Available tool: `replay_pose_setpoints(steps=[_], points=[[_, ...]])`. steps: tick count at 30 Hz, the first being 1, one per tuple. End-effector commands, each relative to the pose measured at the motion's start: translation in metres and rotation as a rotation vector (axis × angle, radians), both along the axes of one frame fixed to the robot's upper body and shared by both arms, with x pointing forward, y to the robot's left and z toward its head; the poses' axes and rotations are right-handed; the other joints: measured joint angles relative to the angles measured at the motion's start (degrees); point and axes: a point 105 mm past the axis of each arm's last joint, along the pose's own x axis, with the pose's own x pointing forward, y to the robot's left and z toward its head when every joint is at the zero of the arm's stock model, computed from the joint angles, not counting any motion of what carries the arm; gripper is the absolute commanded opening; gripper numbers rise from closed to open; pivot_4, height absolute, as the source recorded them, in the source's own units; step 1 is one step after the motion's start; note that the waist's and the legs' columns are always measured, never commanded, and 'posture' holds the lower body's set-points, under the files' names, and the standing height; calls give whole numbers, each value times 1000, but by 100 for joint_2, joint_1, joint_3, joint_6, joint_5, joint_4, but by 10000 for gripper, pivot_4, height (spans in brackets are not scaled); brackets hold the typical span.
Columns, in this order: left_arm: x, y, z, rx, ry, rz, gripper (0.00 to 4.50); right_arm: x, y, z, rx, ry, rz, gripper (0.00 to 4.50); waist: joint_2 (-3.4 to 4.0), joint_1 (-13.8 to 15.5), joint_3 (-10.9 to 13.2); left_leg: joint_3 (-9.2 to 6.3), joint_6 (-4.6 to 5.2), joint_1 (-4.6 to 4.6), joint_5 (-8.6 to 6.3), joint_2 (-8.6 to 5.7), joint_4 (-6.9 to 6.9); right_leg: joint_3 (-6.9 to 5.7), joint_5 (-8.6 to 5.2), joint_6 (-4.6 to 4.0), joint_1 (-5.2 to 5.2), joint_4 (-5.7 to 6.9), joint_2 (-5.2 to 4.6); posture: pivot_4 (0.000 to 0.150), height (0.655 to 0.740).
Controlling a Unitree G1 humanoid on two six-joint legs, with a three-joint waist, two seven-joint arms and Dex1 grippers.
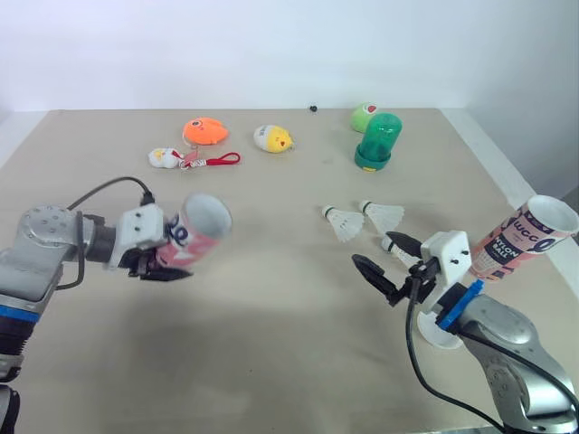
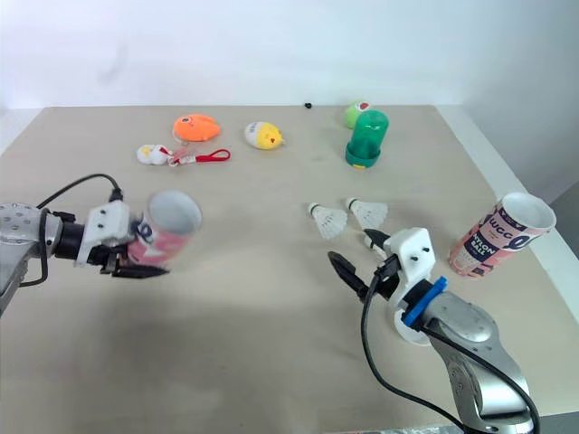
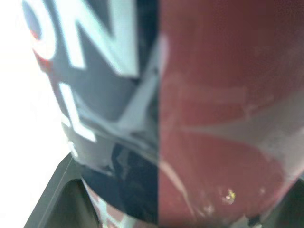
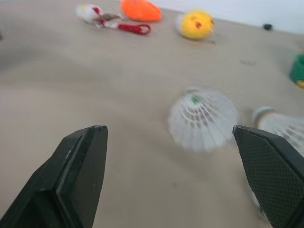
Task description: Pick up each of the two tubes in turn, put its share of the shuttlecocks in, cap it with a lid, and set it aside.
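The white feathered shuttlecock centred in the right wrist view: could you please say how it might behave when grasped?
The white feathered shuttlecock probably weighs very little. Its thin open skirt looks crushable under a firm pinch. Lying sideways, it may roll if nudged.

A pink tube (image 1: 194, 233) is up off the table (image 1: 271, 307), tipped over, its open mouth up; a second tube (image 1: 525, 237) stands tilted near the table's right edge, open too. One white shuttlecock (image 1: 344, 223) lies just beside another shuttlecock (image 1: 384, 217), between the tubes.
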Motion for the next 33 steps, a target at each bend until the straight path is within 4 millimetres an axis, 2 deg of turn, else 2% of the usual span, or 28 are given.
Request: replay_pose_setpoints(steps=[1, 5, 10, 15, 19, 26, 32, 33], points=[[0, 0, 0, 117, 4, -58, 31046, -12, -16, 13, 4, -81, -71, 45000, 5, 19, 3, 1, 0, -1, 0, 0, 0, 0, 0, 0, 0, 1, -1, 1500, 7400], [-1, -7, -11, 142, 37, -91, 31046, -25, -35, -2, -38, -35, -122, 45000, 14, 20, -2, 3, 1, -2, 0, -3, 7, 2, -4, 10, 4, 1, -5, 1500, 7400], [-3, -8, -18, 155, 47, -99, 31046, -24, -51, -15, -33, 12, -169, 45000, 35, 16, -7, 6, 4, 11, 2, -3, 33, 6, 4, 18, 20, 6, -6, 1500, 7400], [-5, -10, -20, 145, 50, -97, 31046, -17, -53, -20, -24, 31, -176, 45000, 37, 15, -6, 17, 6, 52, 3, -1, 48, 14, 7, 13, 62, 6, -7, 1500, 7400], [-6, -12, -21, 136, 52, -94, 31046, -7, -47, -29, -11, 73, -140, 45000, 41, 14, -9, 32, 6, 72, 2, -1, 48, 31, 4, 8, 74, 6, -8, 1500, 7400], [-8, -16, -19, 113, 40, -84, 31046, 18, -44, -34, 15, 126, -125, 45000, 56, 18, -13, 36, 8, 73, 1, -4, 48, 38, 15, 33, 75, 6, -8, 1500, 7400], [-11, -15, -20, 112, 46, -71, 31046, 27, -44, -37, 22, 145, -121, 45000, 56, 28, -13, 36, 22, 69, -7, -8, 46, 39, 5, 38, 75, 5, -11, 1500, 7400], [-12, -15, -20, 112, 46, -69, 29941, 28, -44, -37, 23, 144, -119, 41106, 57, 24, -14, 36, 23, 69, -7, -9, 46, 39, 5, 39, 74, 5, -12, 1500, 7400]])
